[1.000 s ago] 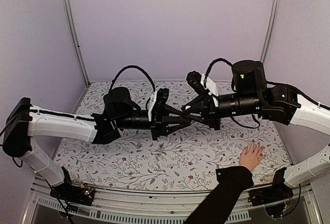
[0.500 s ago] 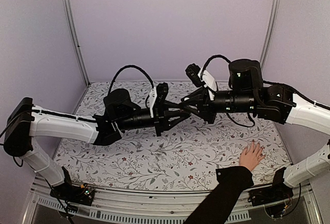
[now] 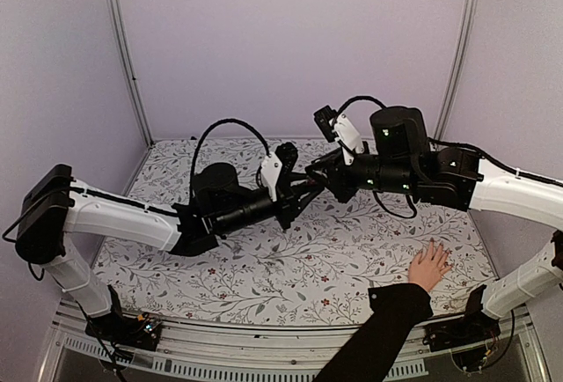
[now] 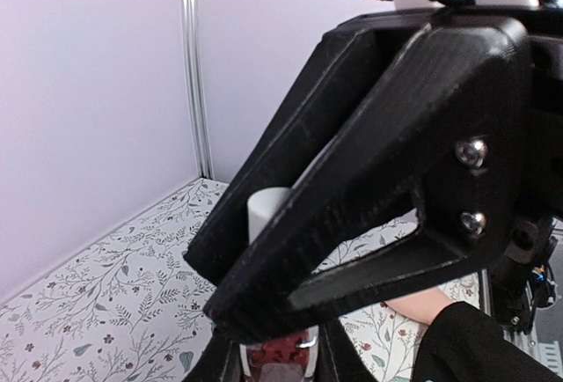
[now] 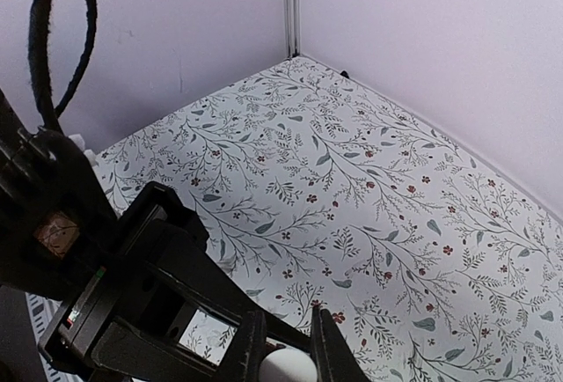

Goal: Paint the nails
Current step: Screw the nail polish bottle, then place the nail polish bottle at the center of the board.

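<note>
Nails (image 3: 436, 248) of light-skinned spread hand (image 3: 428, 268) are found near-right, below right gripper (image 3: 323, 177), clamped on round white cap (image 5: 286, 366); left gripper (image 3: 303, 193) is clamped on small dark-red bottle (image 4: 277, 357).

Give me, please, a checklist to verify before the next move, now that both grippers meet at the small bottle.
1. Left gripper shut on the bottle: ok.
2. Right gripper shut on the white cap: ok.
3. Cap already loosened: cannot tell.
4. Hand flat on the table, apart from the grippers: ok.
5. Nails clear enough to aim at: cannot tell, too small here.
</note>
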Controlling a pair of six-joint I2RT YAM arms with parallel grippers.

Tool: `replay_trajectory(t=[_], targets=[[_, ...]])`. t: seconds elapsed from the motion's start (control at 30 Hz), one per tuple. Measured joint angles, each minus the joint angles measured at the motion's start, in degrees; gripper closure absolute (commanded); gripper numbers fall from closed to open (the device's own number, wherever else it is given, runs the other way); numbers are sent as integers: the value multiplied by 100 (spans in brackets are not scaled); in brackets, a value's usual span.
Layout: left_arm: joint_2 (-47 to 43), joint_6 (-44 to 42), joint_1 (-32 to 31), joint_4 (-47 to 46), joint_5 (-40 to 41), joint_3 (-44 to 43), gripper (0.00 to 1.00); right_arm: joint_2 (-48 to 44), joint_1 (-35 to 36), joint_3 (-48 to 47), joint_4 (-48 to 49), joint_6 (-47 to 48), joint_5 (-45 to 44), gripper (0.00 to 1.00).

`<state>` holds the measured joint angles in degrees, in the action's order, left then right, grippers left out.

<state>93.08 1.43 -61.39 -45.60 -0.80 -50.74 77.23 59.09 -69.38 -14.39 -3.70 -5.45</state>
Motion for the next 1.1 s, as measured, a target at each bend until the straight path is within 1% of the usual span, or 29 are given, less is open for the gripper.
replay_trajectory(t=[0.03, 0.17, 0.2, 0.23, 0.37, 0.5, 0.9, 1.0, 1.1], targets=[[0, -13, -7, 0, 22, 0, 100, 0, 0, 0, 2, -2, -4, 96], [-28, -46, -2, 28, 22, 0, 100, -11, 4, 2, 4, 26, -4, 70], [-39, -59, 9, 37, 15, 0, 100, -22, 7, 2, 2, 9, -4, 66], [-61, -76, 20, 48, 28, 2, 100, -39, 11, 4, -17, 4, -4, 64], [-160, -131, 55, 74, 50, 39, 100, -212, 26, 17, -131, 79, -2, 61], [-214, -149, 66, 96, 70, 76, 100, -407, 26, 15, -210, 136, -7, 61], [-214, -238, 68, 210, -13, 85, 100, -326, 26, -63, -496, 245, -13, 62], [-214, -260, 68, 264, -37, 85, 100, -256, 24, -85, -503, 249, -11, 65], [-214, -297, 68, 321, -52, 85, 100, -199, 9, -94, -522, 262, -4, 71]])
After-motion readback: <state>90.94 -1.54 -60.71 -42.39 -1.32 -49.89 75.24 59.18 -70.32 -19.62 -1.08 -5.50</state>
